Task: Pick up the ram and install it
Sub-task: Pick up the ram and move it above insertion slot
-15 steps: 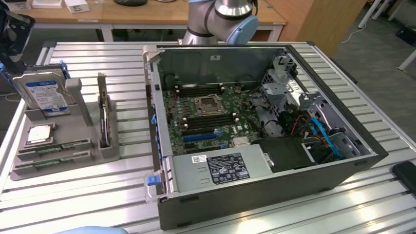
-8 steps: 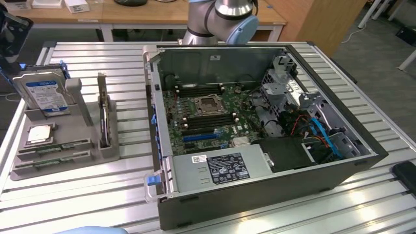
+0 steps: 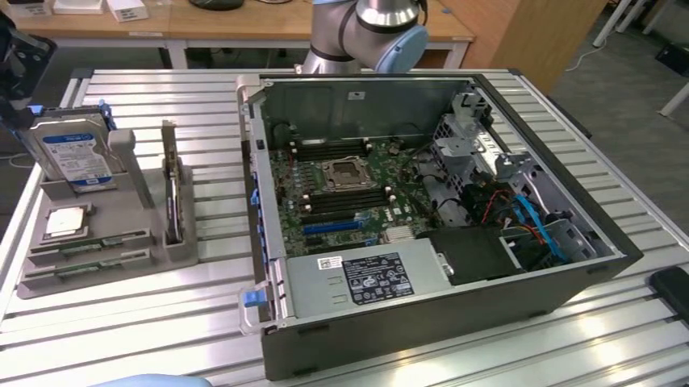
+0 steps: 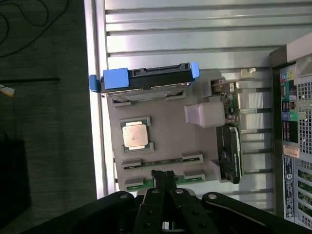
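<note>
The exterior view stands high and off the slatted table (image 3: 140, 322), looking down at a slant across it. It is far enough back to take in the whole open computer case (image 3: 431, 322), the grey parts holder (image 3: 119, 157) on the exterior view's left, and the robot arm (image 3: 377, 32) at the far side.

The wrist view looks almost straight down and sits much nearer, with the gripper (image 4: 163, 174) in its foreground over the holder (image 4: 165, 131).

Both views share the holder with its hard drive (image 3: 76, 153) (image 4: 146, 78), processor (image 3: 67, 219) (image 4: 135, 134) and expansion card (image 3: 170, 185) (image 4: 229, 151), plus one side of the case (image 4: 292, 146).
</note>
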Controlling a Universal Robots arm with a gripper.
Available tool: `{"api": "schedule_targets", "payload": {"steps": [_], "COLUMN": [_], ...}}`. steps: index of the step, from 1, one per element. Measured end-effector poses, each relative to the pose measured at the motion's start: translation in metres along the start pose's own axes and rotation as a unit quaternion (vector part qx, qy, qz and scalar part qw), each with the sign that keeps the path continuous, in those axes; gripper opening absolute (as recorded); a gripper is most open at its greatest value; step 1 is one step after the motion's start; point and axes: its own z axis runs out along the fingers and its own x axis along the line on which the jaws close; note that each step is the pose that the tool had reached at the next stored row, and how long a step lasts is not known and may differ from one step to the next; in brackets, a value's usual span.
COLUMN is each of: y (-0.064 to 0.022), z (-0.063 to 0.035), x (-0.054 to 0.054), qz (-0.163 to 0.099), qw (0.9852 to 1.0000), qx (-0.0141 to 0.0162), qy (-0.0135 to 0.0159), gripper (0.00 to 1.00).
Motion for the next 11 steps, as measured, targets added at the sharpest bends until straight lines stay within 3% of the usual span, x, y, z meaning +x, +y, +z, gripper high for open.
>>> {"api": "schedule_targets", "payload": {"steps": [11], "y": [-0.0007], "z": [0.0173], "x": [0.000], "qz": [0.001], "qw": [1.0000], "qx": [0.0003], "qy": [0.0030], "gripper": [0.10]}}
